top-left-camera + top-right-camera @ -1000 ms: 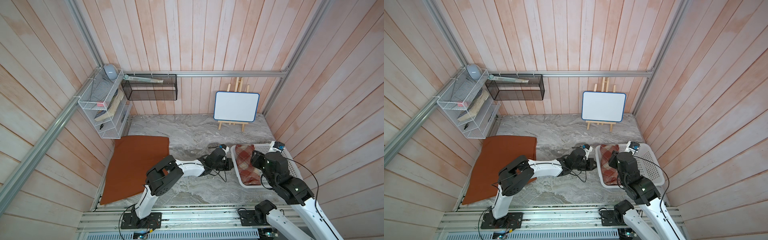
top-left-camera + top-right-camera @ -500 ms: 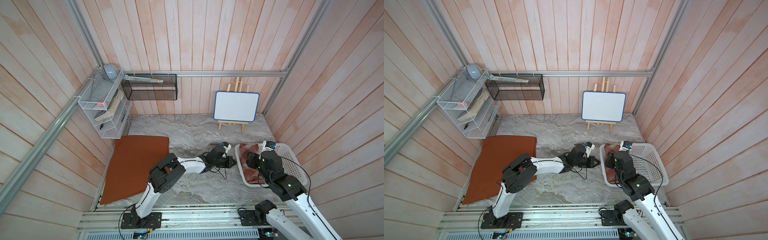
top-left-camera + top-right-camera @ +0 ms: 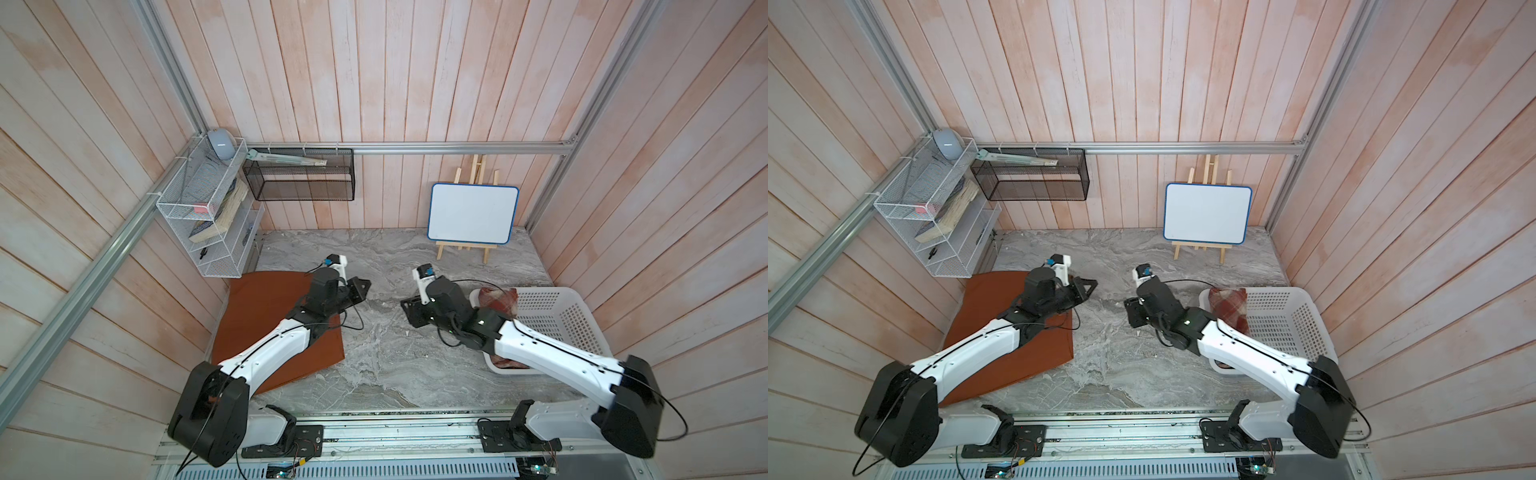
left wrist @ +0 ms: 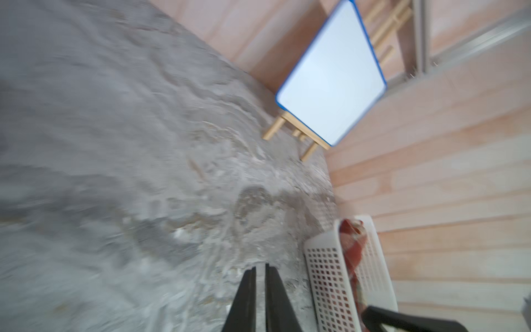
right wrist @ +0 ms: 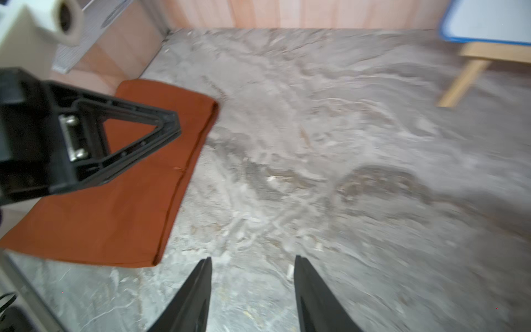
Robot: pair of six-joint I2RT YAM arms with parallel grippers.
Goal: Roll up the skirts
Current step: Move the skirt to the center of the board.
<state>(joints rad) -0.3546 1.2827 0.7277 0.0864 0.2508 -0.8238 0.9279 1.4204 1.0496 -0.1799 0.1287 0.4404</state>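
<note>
orange skirt (image 3: 266, 320) lies flat on the left side of the table (image 3: 395, 374), partly under the left arm. left gripper (image 3: 362, 289) sits just past the skirt's far right corner over bare marble, not touching the cloth; the left wrist view shows its fingers (image 4: 244, 290) almost together, just a thin slit, nothing between them. right gripper (image 3: 409, 313) is over bare table between the two skirts, well apart from the orange one and left of the white basket (image 3: 540, 289) – fingers (image 5: 198, 290) spread about halfway, empty. the two grippers face each other, apart. plaid skirt (image 3: 498, 297) is bundled inside the basket along its left side, the right arm crossing above it, its middle hidden. the surface is grey marble-pattern with pale pink wood-plank walls on three sides. whiteboard on a small easel (image 3: 473, 214) stands at the back right, white wire rack (image 3: 199, 208) on the left wall – black mesh shelf (image 3: 299, 178) on the back wall.
</note>
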